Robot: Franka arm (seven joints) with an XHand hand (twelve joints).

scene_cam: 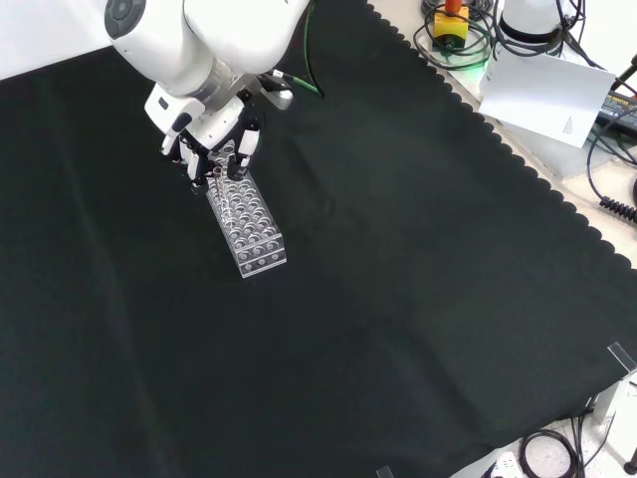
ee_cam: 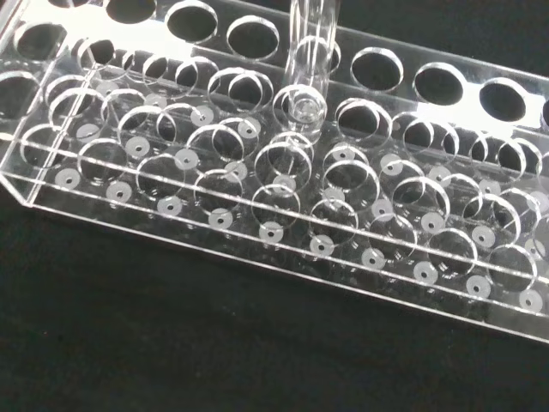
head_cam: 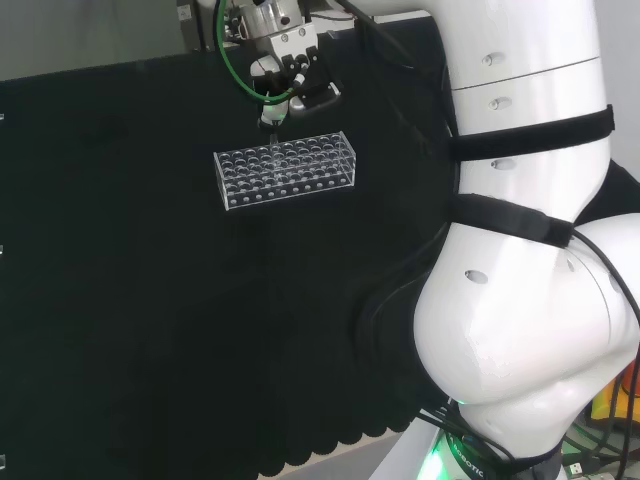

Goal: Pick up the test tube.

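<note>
Black cloth covers the tabletop (scene_cam: 398, 299), where a clear rack (scene_cam: 247, 221) stands. At the rack's 12 o'clock end in the front view, the robot hand (scene_cam: 214, 139) pinches an upright test tube (ee_cam: 309, 60), its bottom down in a hole.

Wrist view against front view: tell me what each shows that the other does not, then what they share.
Wrist view alone: a clear test tube standing in a hole of the rack, its rounded end seen through the top plate, and white dots under the holes.

Front view alone: the hand with its fingers curled down over the rack's far end, the white arm link above it, and cables and paper beyond the cloth's scalloped edge.

Both: the clear rack on the black cloth.
</note>
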